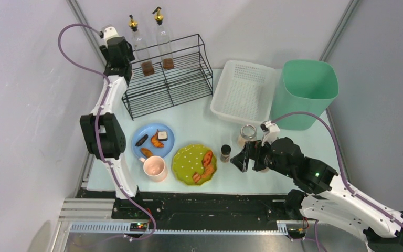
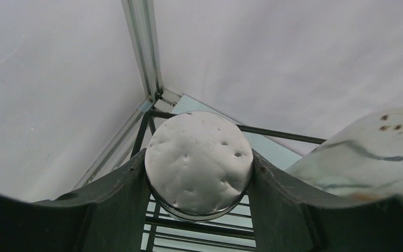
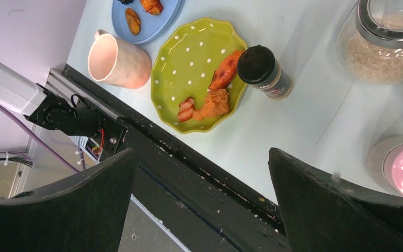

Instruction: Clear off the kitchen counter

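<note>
We see the left gripper clamped on a white-lidded jar, a finger pressed to either side, raised over the left end of the black wire rack; the right gripper stands spread wide, holding nothing, well above the front edge of the kitchen counter, near a dark-capped spice jar; the counter lies under both arms, bearing the rack, a blue plate, a green dotted plate and a pink mug.

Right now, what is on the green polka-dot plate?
The green plate holds an orange wedge, a breaded chunk and red sliced bits. In the right wrist view, the black-lidded spice jar covers part of its rim.
</note>
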### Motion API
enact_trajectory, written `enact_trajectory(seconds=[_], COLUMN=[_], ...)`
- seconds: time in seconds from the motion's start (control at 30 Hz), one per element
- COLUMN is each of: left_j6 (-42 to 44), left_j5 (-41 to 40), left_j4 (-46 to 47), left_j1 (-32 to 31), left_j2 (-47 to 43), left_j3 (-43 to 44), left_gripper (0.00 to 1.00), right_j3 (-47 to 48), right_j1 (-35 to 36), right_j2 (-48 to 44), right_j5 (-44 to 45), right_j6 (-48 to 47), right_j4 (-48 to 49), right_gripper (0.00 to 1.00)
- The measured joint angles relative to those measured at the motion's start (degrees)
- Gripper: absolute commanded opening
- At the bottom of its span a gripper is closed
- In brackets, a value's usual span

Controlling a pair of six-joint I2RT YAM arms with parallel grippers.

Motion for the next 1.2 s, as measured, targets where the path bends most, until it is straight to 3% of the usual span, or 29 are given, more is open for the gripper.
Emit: enact_trajectory(seconds=[0.07,0.13,0.17,0.3,0.43,0.53,0.83,1.2], left_j6=[-0.61,-1.27,-1.44,-1.92,-2.01,-2.01,-1.77,-3.28], left_j5=[-0.02,-0.13,-0.17,-0.35,-1.09,-1.99,-2.84,-1.38], left_j4=[0.37,1.16,1.25,2.43,3.91,3.96,2.36,3.02], left_j1=[0.02,0.04,0.04,0.04,-0.11,-0.31,-1.88,-2.93], left_j2=[0.0,0.0,0.0,-0.04,-0.5,-1.44,-9.46,-25.79], left_j3=[-1.14,-1.92,-2.01,-2.73,-3.96,-5.62,-11.74,-22.64], left_gripper=[0.12,0.22,0.33,0.59,0.71,0.97,1.0,1.0], right_j3=[-0.11,-0.44,-0.63,-0.85,-0.85,-0.87,-1.05,-1.01], right_j1=[0.33,0.57,0.68,1.01,1.22,1.22,1.27,1.27], right_j2=[-0.15,-0.55,-0.76,-1.46,-2.27,-2.82,-5.31,-9.64], right_j5=[0.11,0.37,0.48,0.98,1.51,1.62,3.21,4.92], right_j6=[0.09,0.28,0.44,1.05,1.49,1.75,2.73,4.5], right_j4=[0.02,0.0,-0.02,-0.37,-0.7,-1.25,-3.37,-8.26], right_gripper=[1.0,1.0,1.0,1.0,1.0,1.0,1.0,1.0])
